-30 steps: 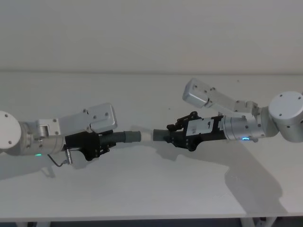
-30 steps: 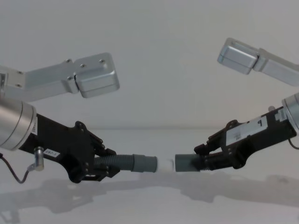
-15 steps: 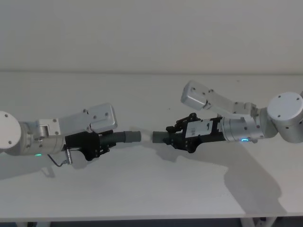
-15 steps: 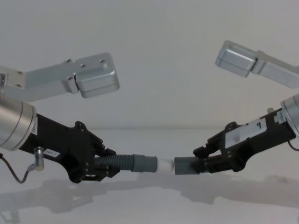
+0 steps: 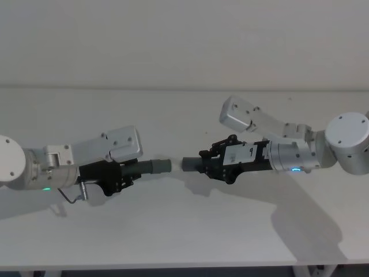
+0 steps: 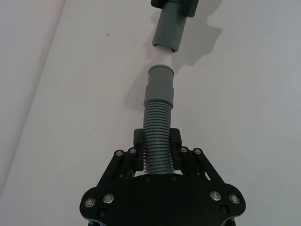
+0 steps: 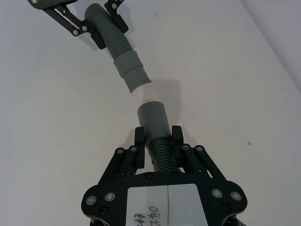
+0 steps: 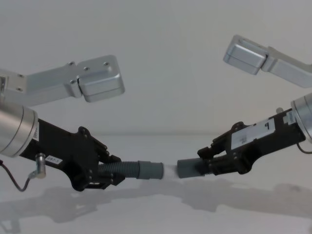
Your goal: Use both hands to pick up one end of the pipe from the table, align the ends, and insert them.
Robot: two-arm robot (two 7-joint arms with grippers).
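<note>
Above the white table (image 5: 173, 231), the left gripper (image 8: 109, 176) is clamped on the ribbed part of one dark grey hose piece (image 8: 127, 170), and the right gripper (image 8: 210, 163) likewise grips the other hose piece (image 7: 157, 136). Each smooth cuff juts beyond its fingers toward the other. The left cuff (image 6: 159, 84) and right cuff (image 8: 187, 168) face each other nearly in line, close together, with a pale tip between them.

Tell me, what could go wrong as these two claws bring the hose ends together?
The left cuff and right cuff look slightly off-axis, so they might jam rather than slide together. The left gripper and right gripper both hold the ribbed, bendy hose, which could buckle under a push.
</note>
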